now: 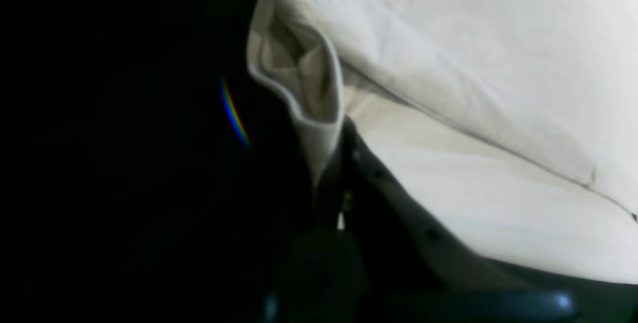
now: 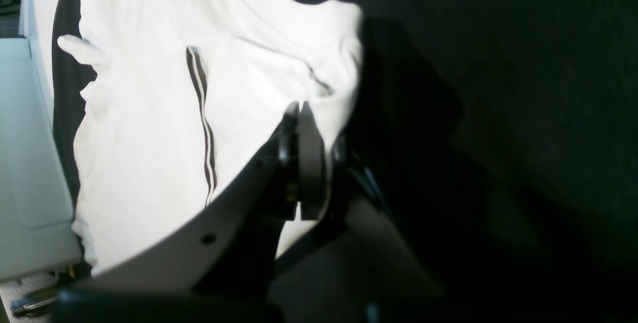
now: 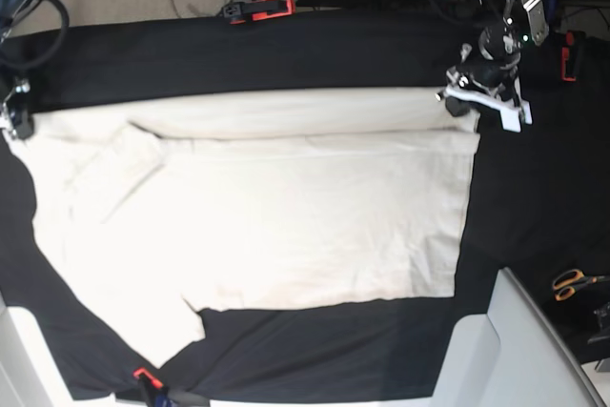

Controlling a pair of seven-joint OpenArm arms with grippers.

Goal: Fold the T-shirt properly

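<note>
Clamped shut on the T-shirt (image 3: 286, 216), left gripper (image 3: 461, 105) and right gripper (image 3: 23, 127) alike. Stretched between both grippers, along one edge.

Dim wrist views, their foregrounds blurred and shadowy.

From here I see the cream T-shirt (image 3: 315, 216) spread across the black cloth (image 3: 315, 355), its far edge stretched between the left gripper (image 3: 460, 105) and the right gripper (image 3: 23, 127). Near the right-hand edge lie orange-handled scissors (image 3: 578, 283), well apart from the shirt.
</note>
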